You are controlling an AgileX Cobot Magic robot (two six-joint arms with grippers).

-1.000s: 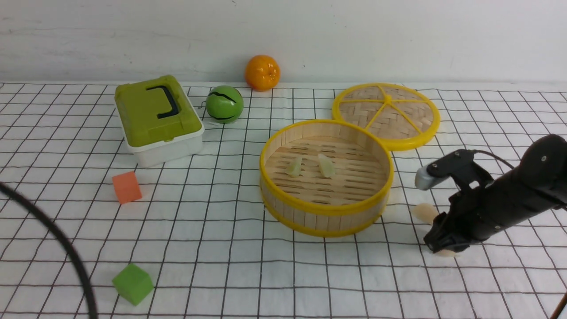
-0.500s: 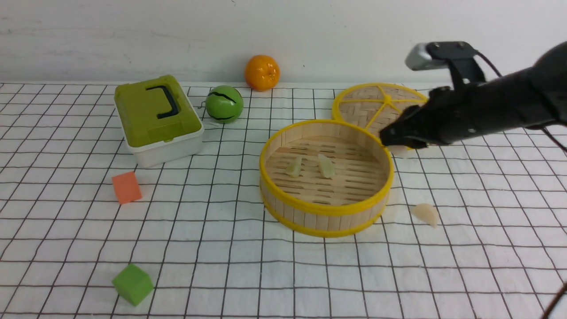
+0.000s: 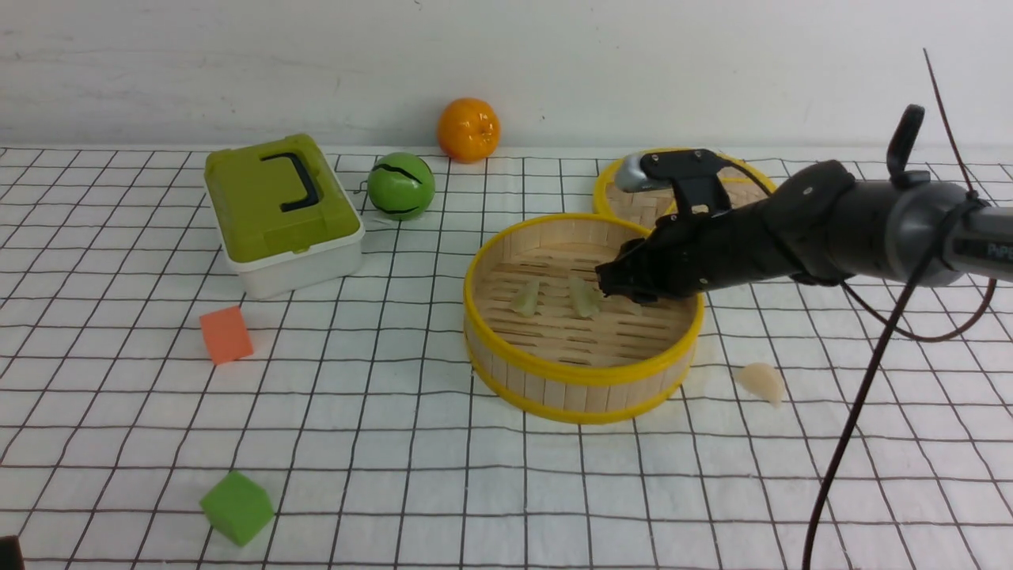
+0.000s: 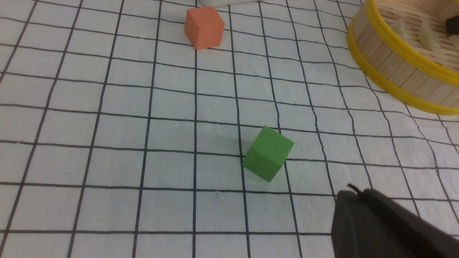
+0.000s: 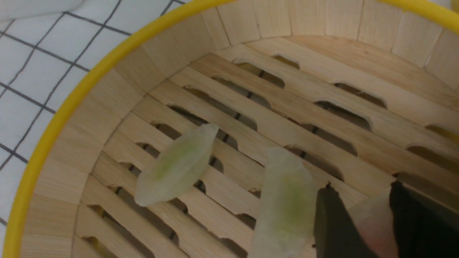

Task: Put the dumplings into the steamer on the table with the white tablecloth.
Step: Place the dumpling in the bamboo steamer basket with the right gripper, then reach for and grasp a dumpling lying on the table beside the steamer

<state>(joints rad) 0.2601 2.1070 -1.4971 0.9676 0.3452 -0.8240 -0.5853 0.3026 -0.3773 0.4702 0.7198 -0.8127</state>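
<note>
The big table (image 3: 396,443) has a white tablecloth with black squares. The round steamer (image 3: 582,378) sits a bit right of the table's middle.

The right claw (image 3: 613,283) reaches down inside the steamer. It pinches a pink dumpling (image 5: 369,218) between its two fingers. I think the dumpling hangs just over the slats, but it is hard to see. The left claw (image 4: 355,200) is closed with nothing in it, near the table's front edge.

One green dumpling (image 3: 525,299) and a second green dumpling (image 3: 583,297) lie in the steamer. Another pink dumpling (image 3: 760,382) lies on the cloth beside the steamer, toward the table's right edge.

The held dumpling is very close to the second green one. It could land on top of it. It could also stick to a finger and get pulled back out.
</note>
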